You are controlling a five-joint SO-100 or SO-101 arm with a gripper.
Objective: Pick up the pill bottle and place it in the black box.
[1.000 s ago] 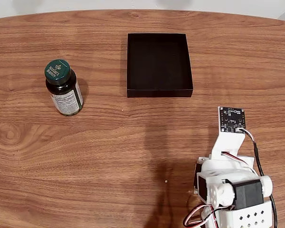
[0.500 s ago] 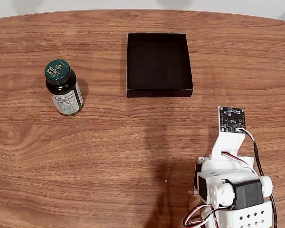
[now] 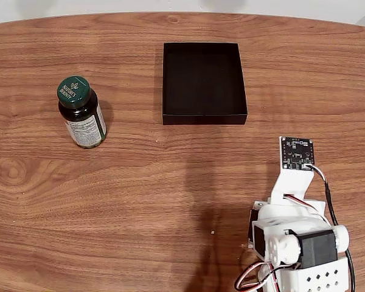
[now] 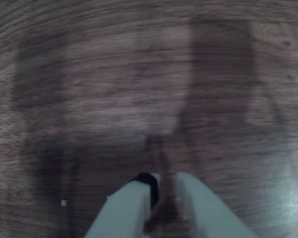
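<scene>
Nothing has moved since the earlier frames: the bottle (image 3: 81,112), the box (image 3: 204,83) and the arm (image 3: 295,237) sit exactly where they were. In the fixed view the arm is folded at the lower right of the counter (image 3: 140,201), with its small circuit board pointing up the picture.

The bottle stands upright at the left of the fixed view, cap on top, its long axis vertical, well apart from the box, which lies open and empty at top centre. From the arm, the bottle lies far to the left and further up the picture; the box is nearer, up and slightly left. Reaching the bottle likely calls for a wide swing of the base leftward before any descent.

In the wrist view the gripper (image 4: 161,198) looks down on bare wood grain, blurred, close to the surface. The fingers (image 4: 131,208) appear drawn nearly together, with only a thin dark gap between them, and they pinch nothing. The pick has not begun.
</scene>
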